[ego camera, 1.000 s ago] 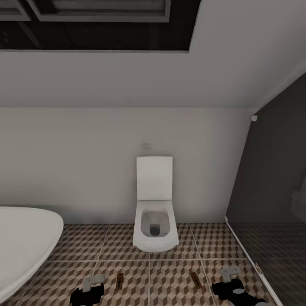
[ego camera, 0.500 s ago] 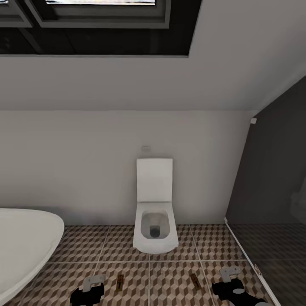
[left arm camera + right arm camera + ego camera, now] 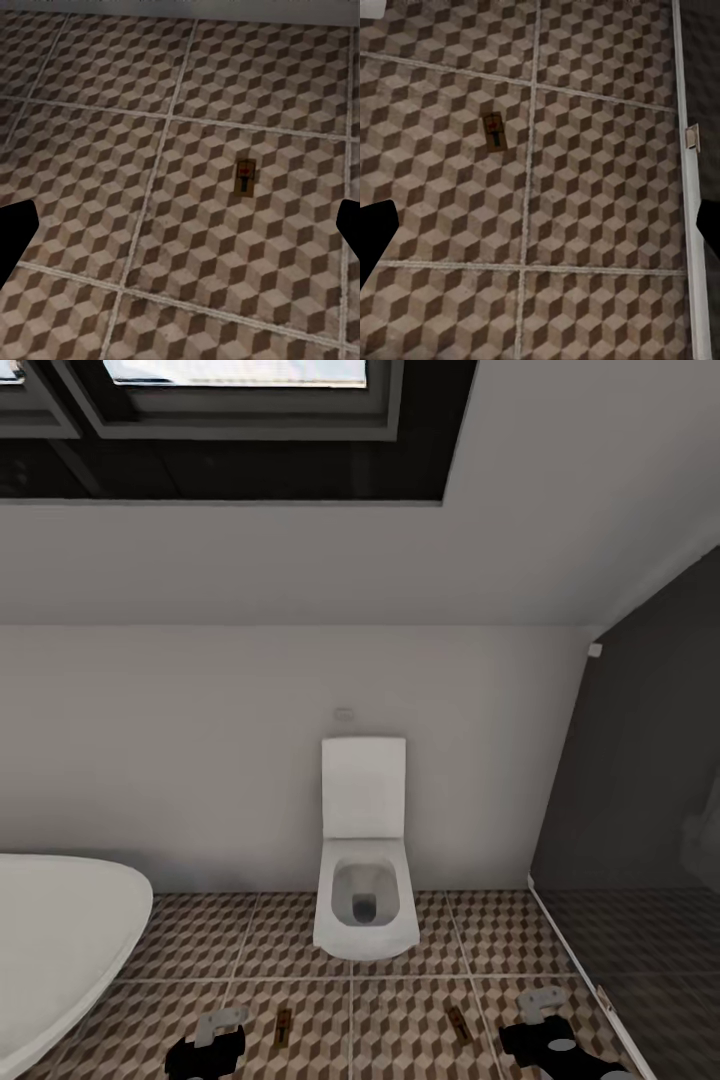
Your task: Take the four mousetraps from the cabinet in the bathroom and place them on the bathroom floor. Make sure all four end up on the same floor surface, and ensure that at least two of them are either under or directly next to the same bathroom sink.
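- Two traps lie flat on the floor [image 3: 400,1030]: one [image 3: 283,1026] just right of the left hand [image 3: 215,1032], one [image 3: 459,1023] just left of the right hand [image 3: 540,1015].
- Both hands are spread wide and empty.
- Judging by this, two traps remain; next comes returning to the cabinet, and placing near a sink.

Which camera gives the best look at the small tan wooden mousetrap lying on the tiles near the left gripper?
The left wrist view: the small tan wooden mousetrap lies flat on the cube-patterned floor tiles, its red mark and dark wire visible. The head view shows it as a thin sliver beside the left gripper. The right wrist view shows a different trap.
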Robot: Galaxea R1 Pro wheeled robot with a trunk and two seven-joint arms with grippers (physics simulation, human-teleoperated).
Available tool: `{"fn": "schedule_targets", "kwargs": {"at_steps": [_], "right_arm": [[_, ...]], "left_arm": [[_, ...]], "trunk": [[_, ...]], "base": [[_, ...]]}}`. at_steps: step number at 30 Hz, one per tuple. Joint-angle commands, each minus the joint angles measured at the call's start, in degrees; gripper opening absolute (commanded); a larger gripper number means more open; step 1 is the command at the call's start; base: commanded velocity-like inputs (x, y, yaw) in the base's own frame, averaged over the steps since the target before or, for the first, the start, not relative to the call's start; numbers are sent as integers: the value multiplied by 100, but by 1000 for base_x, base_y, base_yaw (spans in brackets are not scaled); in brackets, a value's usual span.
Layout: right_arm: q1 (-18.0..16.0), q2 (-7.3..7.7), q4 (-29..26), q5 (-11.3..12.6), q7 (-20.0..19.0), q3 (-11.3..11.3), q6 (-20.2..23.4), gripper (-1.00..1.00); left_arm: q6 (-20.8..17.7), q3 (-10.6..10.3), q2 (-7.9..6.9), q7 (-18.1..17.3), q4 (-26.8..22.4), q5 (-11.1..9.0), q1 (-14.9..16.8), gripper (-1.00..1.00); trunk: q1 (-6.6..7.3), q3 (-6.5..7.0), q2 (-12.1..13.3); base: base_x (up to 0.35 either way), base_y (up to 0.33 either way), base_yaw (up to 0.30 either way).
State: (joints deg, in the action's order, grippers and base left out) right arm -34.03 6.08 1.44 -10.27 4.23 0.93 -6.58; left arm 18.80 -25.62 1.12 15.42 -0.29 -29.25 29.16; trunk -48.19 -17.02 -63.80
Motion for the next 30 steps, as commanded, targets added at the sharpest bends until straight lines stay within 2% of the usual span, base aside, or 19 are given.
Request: {"fn": "schedule_targets", "kwargs": {"at_steps": [1,5,14,17,24,30], "right_arm": [[-7,3,13,-47,19,9,-23,100],[-7,16,10,-52,-11,26,25,100],[-8,-2,24,-69,-52,36,893,100],[-8,-7,31,-71,-50,36,1017,100],[-6,-24,39,-68,-40,33,1084,100],[113,-39,40,-65,-35,30,787,100]], "left_arm": [[12,-49,2,22,3,-37,5,100],[12,-49,2,22,3,-37,4,100],[7,-49,2,22,3,-37,5,100],[4,-49,6,22,3,-36,4,100],[2,-49,10,22,3,-37,3,100],[-13,-52,14,22,3,-32,-13,100]], "trunk": [[22,11,37],[110,83,197],[308,245,558],[374,299,679],[527,424,959],[659,532,1200]], "base": [[0,0,0],[0,0,0],[0,0,0],[0,0,0],[0,0,0],[0,0,0]]}}
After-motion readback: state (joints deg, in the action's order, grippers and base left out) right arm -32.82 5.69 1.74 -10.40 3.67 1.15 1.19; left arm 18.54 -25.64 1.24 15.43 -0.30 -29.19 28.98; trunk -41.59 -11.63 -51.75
